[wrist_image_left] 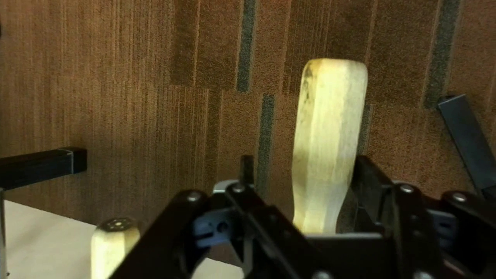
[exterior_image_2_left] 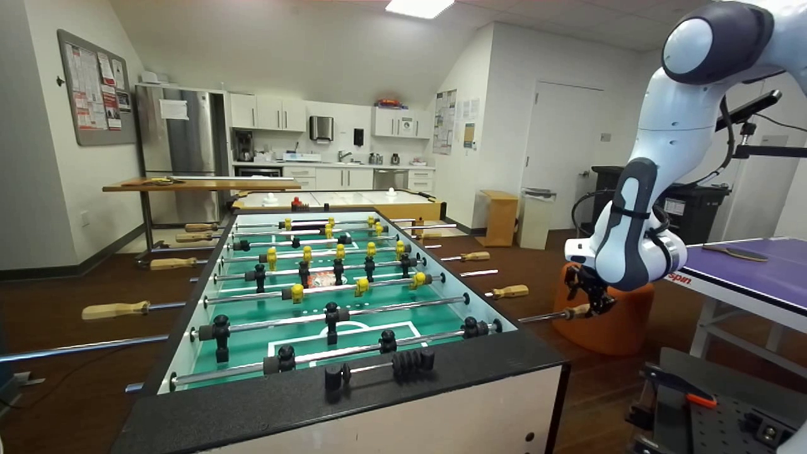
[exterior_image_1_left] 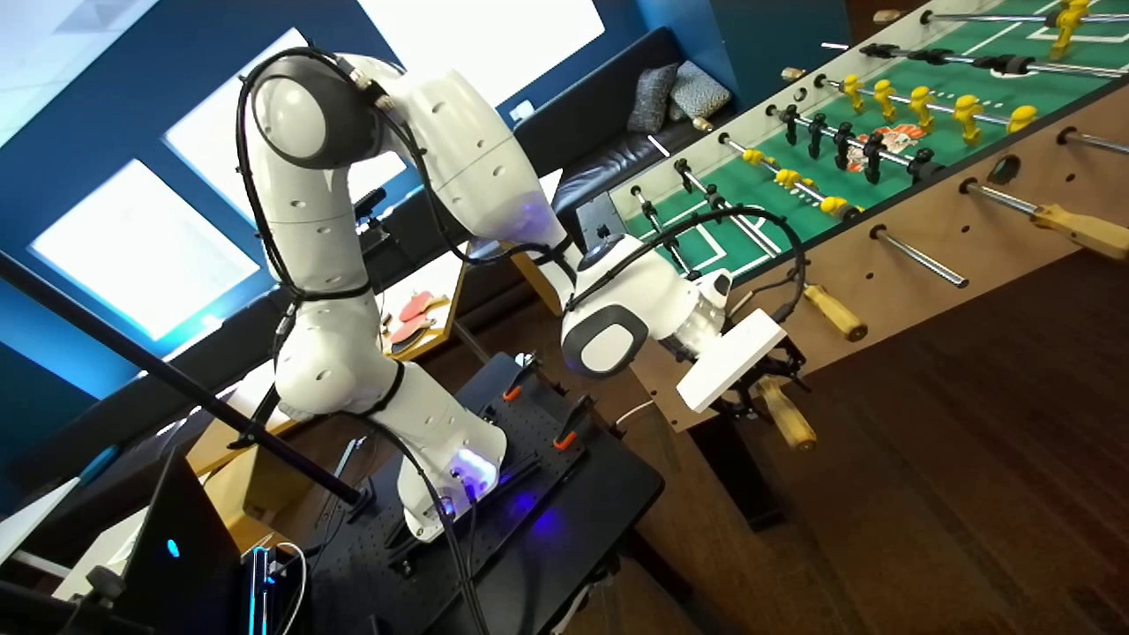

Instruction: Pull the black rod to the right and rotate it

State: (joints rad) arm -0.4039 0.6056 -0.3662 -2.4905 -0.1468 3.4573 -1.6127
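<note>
The nearest foosball rod (exterior_image_2_left: 340,353) is a metal bar with black figures on it, crossing the green field in an exterior view. Its outer end (exterior_image_2_left: 541,317) sticks out of the table side and carries a pale wooden handle (exterior_image_1_left: 788,417), also seen in the wrist view (wrist_image_left: 327,128). My gripper (wrist_image_left: 304,167) is open around the narrower part of this handle. The right finger is against or very close to the handle, and there is a gap at the left finger. The gripper (exterior_image_2_left: 591,293) is at the handle in both exterior views (exterior_image_1_left: 766,392).
The foosball table (exterior_image_2_left: 466,391) has several more rods and handles. A neighbouring handle (exterior_image_1_left: 835,311) is close beside the gripper and shows at the wrist view's lower left (wrist_image_left: 110,252). An orange stool (exterior_image_2_left: 621,328) and a purple table (exterior_image_2_left: 756,271) stand behind the gripper.
</note>
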